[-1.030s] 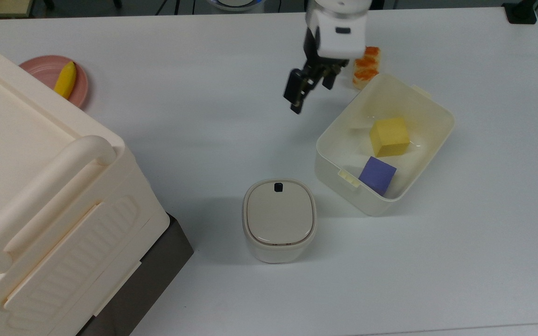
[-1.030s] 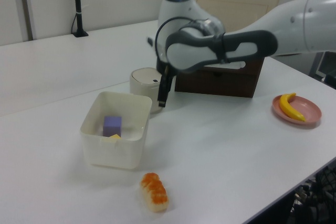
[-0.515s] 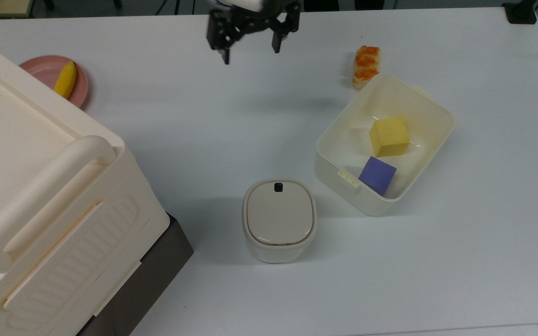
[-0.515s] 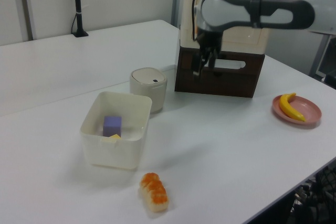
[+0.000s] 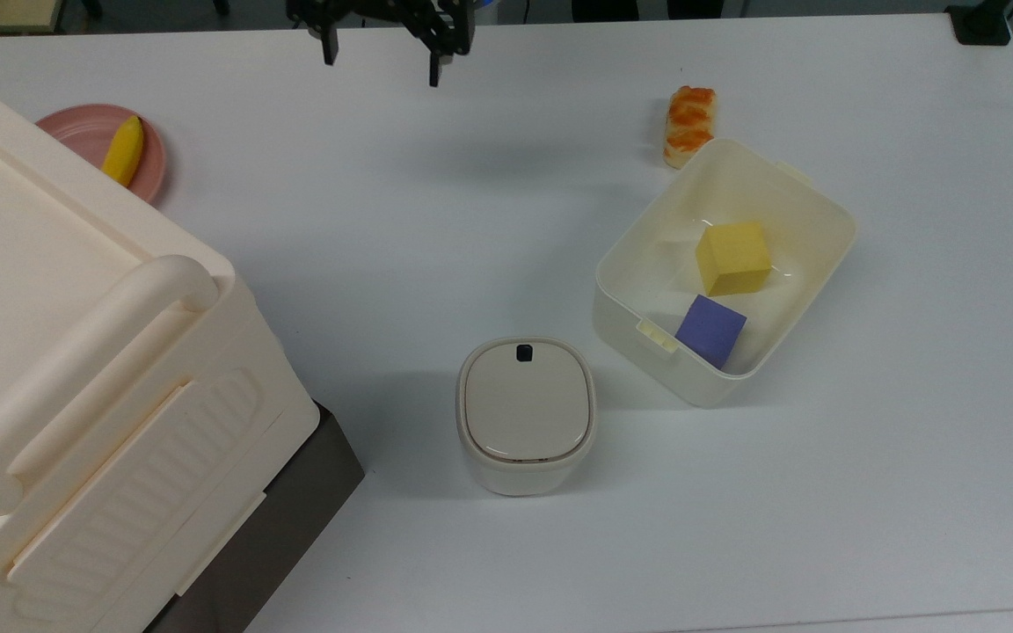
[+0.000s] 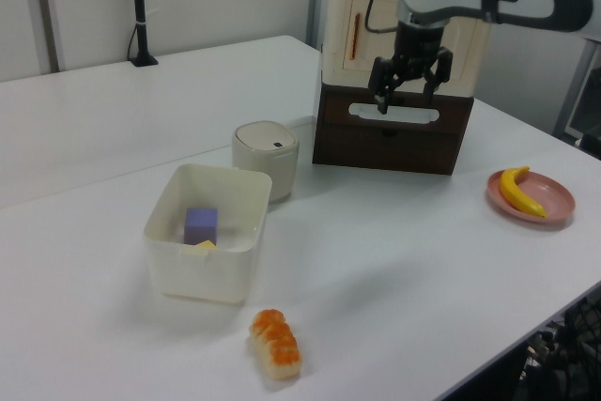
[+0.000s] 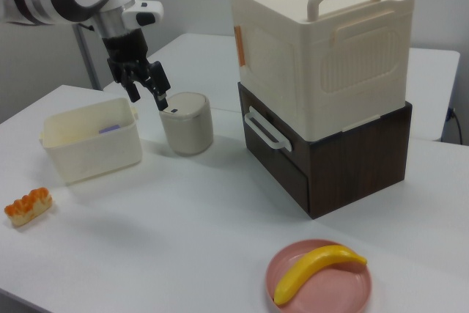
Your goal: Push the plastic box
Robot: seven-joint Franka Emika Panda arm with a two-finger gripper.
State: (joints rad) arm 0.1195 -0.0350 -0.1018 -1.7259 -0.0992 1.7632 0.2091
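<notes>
Spread wide and empty, jaws raised well apart from the plastic box (image 5: 725,268), which sits on the table just beside the sushi piece (image 5: 688,125), long axis diagonal in the top view.

White surface (image 5: 366,229), matte. Resting on it: the plastic box (image 5: 616,303), lidless, toward the top view's right; a small rounded bin with beige lid (image 5: 526,413) just beside the box's near corner, apart from it. A salmon sushi piece (image 5: 688,125) lies close to the box's far corner. Pink plate (image 5: 76,127) at the top view's left. A dark brown drawer unit (image 7: 344,159) stands on the surface.
</notes>
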